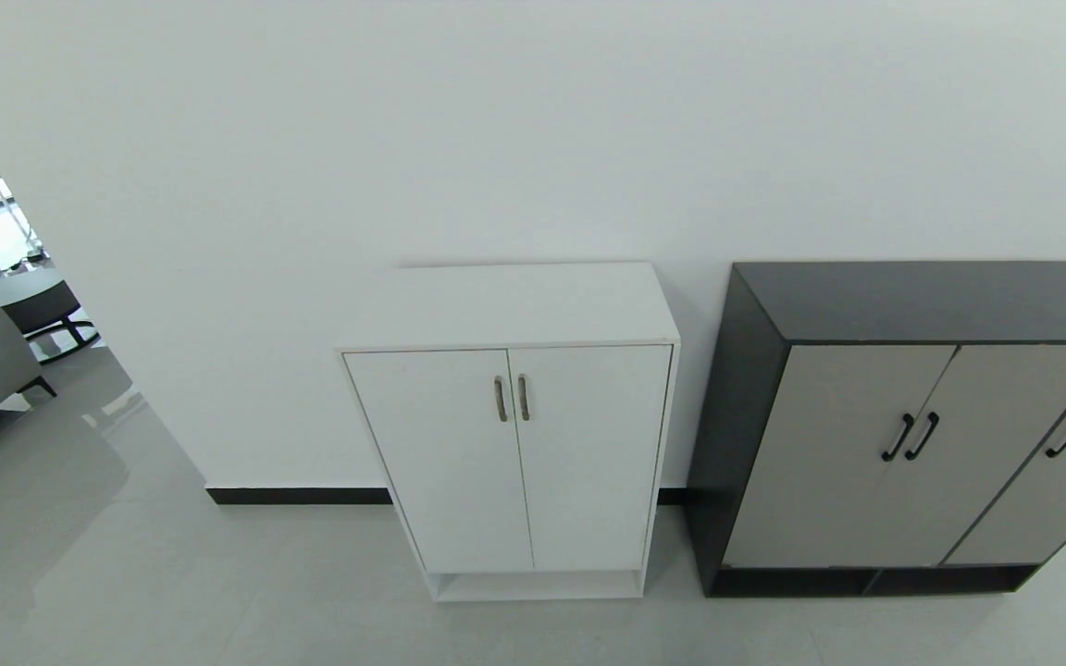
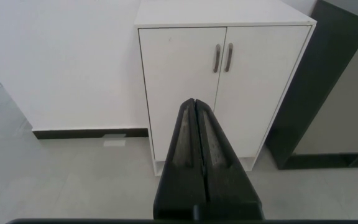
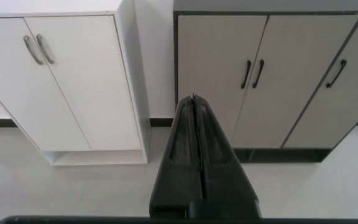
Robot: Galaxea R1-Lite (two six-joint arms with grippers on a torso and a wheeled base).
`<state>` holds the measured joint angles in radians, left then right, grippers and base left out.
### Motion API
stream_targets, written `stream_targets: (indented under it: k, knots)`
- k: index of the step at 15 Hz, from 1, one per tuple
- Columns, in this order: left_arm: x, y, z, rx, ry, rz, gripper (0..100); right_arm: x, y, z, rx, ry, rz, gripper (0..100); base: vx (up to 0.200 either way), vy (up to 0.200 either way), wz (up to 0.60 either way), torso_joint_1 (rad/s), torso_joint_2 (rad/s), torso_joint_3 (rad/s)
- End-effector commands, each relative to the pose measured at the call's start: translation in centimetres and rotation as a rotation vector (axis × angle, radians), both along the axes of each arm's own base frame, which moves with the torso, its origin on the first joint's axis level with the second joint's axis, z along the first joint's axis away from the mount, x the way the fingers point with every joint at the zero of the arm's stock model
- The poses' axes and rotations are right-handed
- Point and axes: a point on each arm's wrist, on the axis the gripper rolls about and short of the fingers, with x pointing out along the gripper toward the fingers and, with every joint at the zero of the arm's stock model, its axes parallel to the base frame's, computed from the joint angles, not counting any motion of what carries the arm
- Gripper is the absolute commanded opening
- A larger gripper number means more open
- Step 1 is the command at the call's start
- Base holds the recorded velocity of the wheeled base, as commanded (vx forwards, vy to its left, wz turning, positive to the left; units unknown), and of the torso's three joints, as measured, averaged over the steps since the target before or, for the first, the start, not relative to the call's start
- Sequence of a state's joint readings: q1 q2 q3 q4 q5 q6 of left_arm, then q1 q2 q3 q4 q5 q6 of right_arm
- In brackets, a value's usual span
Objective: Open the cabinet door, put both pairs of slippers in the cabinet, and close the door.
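The white cabinet (image 1: 507, 453) stands against the wall with its 2 doors shut and its 2 handles (image 1: 512, 398) side by side, just beside a dark cabinet (image 1: 903, 435). The left gripper (image 2: 195, 106) and the right gripper (image 3: 193, 102) each have their fingers pressed together, holding nothing.

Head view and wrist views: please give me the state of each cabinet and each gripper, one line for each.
white cabinet: both doors shut, the two handles side by side at the middle seam.
dark cabinet: all doors in view shut.
left gripper: jaws shut, holding nothing.
right gripper: jaws shut, holding nothing.
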<state>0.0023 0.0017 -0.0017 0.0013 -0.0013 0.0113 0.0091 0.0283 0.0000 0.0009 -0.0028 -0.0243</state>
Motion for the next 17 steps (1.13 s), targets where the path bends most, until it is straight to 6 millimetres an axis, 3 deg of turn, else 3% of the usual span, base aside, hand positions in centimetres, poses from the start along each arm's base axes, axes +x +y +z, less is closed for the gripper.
stream_targets:
  k: [1,17]
  knots:
    - [0.00,0.00,-0.01,0.003,0.000,0.002,0,0.12,-0.01,0.03,-0.001,0.017,0.007,0,0.000,0.000,0.00,0.000,0.00,0.000]
    - [0.01,0.01,-0.05,-0.004,0.002,0.005,0,-0.21,0.00,-0.07,0.030,-0.028,-0.022,0,0.000,0.000,0.00,0.000,0.00,0.000]
